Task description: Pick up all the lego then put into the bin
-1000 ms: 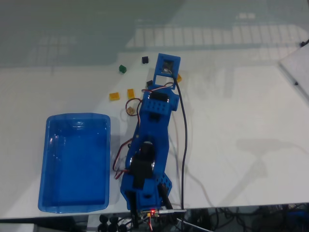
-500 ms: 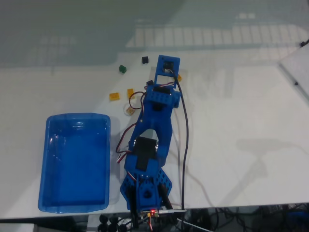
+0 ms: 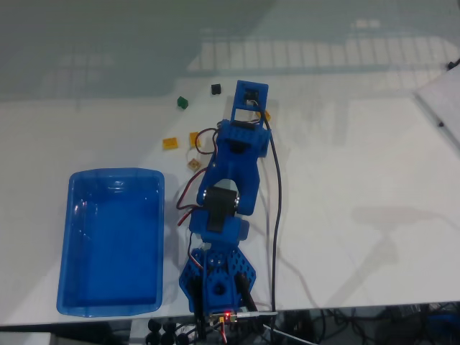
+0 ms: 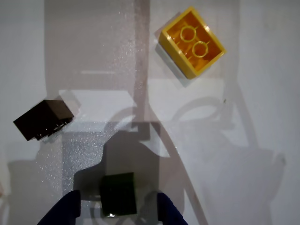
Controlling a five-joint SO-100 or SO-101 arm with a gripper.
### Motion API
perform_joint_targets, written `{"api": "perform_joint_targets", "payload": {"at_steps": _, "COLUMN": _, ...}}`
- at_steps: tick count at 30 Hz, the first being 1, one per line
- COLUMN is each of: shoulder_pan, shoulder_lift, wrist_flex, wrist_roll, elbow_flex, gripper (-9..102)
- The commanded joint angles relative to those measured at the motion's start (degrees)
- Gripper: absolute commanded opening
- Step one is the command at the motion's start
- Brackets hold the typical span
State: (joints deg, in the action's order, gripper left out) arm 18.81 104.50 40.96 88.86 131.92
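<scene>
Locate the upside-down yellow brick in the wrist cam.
In the wrist view, the yellow brick lies hollow side up at upper right, diagonal, apart from the black brick at left and the dark brick at the bottom.

- The bin, a translucent blue rectangular tub with rounded corners and a rim, is seen upright and empty at the lower left of the fixed view.
- In the fixed view, a dark green brick and a black brick are seen apart near the top, well away from the bin.
- Two yellow-orange bricks lie side by side, with a tan brick just below them.
- In the wrist view, a yellow brick lies upside down, its hollow underside exposed; a dark brick lies tilted at left, and a dark green brick sits at the bottom edge.
</scene>
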Motion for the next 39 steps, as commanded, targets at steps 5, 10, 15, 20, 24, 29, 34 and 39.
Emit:
{"api": "perform_joint_targets", "payload": {"at_steps": 5, "shoulder_pan": -0.6, "shoulder_lift": -2.3, "wrist_flex": -0.6, "wrist_roll": 0.4, "elbow_flex": -4.2, "gripper": 18}}
{"api": "perform_joint_targets", "payload": {"at_steps": 10, "shoulder_pan": -0.6, "shoulder_lift": -3.7, "wrist_flex": -1.2, "wrist_roll": 0.9, "elbow_flex": -4.2, "gripper": 14}}
{"api": "perform_joint_targets", "payload": {"at_steps": 15, "shoulder_pan": -0.6, "shoulder_lift": -4.9, "wrist_flex": -2.1, "wrist_roll": 1.2, "elbow_flex": -4.2, "gripper": 1}}
{"api": "perform_joint_targets", "payload": {"at_steps": 20, "shoulder_pan": -0.5, "shoulder_lift": -5.3, "wrist_flex": -3.1, "wrist_roll": 1.2, "elbow_flex": -3.7, "gripper": 0}}
{"api": "perform_joint_targets", "payload": {"at_steps": 24, "shoulder_pan": -0.9, "shoulder_lift": -4.4, "wrist_flex": -3.2, "wrist_roll": 0.7, "elbow_flex": -3.4, "gripper": 0}}
{"api": "perform_joint_targets", "payload": {"at_steps": 29, "shoulder_pan": -4.3, "shoulder_lift": 1.8, "wrist_flex": -2.3, "wrist_roll": -3.3, "elbow_flex": -3.4, "gripper": 0}}
{"api": "perform_joint_targets", "payload": {"at_steps": 34, "shoulder_pan": -11.5, "shoulder_lift": 15.4, "wrist_flex": 2.6, "wrist_roll": -10.6, "elbow_flex": -3.4, "gripper": 0}}
{"api": "perform_joint_targets", "payload": {"at_steps": 39, "shoulder_pan": -22.1, "shoulder_lift": 30.8, "wrist_flex": 12.0, "wrist_roll": -15.9, "elbow_flex": -3.7, "gripper": 0}}
